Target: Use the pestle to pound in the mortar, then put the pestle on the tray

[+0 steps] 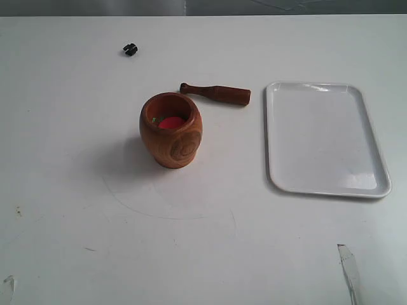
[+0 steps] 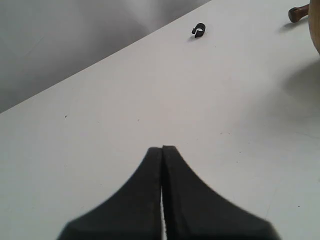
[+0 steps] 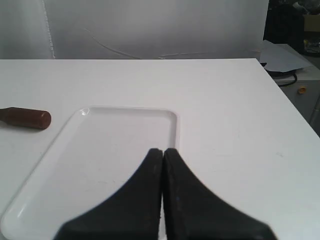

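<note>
though the left gripper [image 2: 162, 148] and right gripper [image 3: 162, 151] are both pressed together, the pestle [image 1: 216, 93] lies on the table [image 1: 76, 190] well apart from them, just behind the mortar [image 1: 170, 130], near the tray [image 1: 275, 171].

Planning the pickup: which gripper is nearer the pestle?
Right. The right gripper points across the tray, which lies beside the pestle; the left gripper is farther off, with the mortar in between.
</note>
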`<action>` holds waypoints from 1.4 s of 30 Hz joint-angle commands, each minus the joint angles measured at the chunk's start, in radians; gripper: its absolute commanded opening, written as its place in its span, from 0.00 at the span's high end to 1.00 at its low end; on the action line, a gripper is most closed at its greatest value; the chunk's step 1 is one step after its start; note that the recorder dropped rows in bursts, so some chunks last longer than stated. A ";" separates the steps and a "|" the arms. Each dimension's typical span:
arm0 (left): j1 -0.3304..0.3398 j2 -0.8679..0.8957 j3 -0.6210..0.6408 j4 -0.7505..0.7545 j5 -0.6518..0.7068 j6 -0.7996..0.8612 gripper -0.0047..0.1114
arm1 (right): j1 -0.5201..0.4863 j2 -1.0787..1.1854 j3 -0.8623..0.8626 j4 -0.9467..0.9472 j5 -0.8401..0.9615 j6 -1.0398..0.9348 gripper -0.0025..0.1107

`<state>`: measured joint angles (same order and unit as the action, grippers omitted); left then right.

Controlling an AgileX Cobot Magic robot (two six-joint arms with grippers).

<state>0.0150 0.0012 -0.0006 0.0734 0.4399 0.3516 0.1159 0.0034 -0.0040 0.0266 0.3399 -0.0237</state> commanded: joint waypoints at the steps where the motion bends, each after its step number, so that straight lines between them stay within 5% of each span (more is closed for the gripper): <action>1: -0.008 -0.001 0.001 -0.007 -0.003 -0.008 0.96 | 0.003 -0.003 0.004 -0.009 -0.011 -0.002 0.98; 18: -0.008 -0.001 0.001 -0.007 -0.003 -0.008 0.96 | 0.003 -0.003 0.004 -0.020 -0.026 -0.004 0.98; 32: -0.008 -0.001 0.001 -0.007 -0.003 -0.008 0.96 | 0.003 -0.003 0.004 0.328 -0.506 0.007 0.98; 42: -0.008 -0.001 0.001 -0.007 -0.003 -0.008 0.96 | 0.003 -0.003 0.004 0.339 -0.715 0.007 0.98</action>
<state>0.0150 0.0012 -0.0006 0.0734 0.4399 0.3516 0.1159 0.0029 -0.0040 0.3605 -0.3185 -0.0190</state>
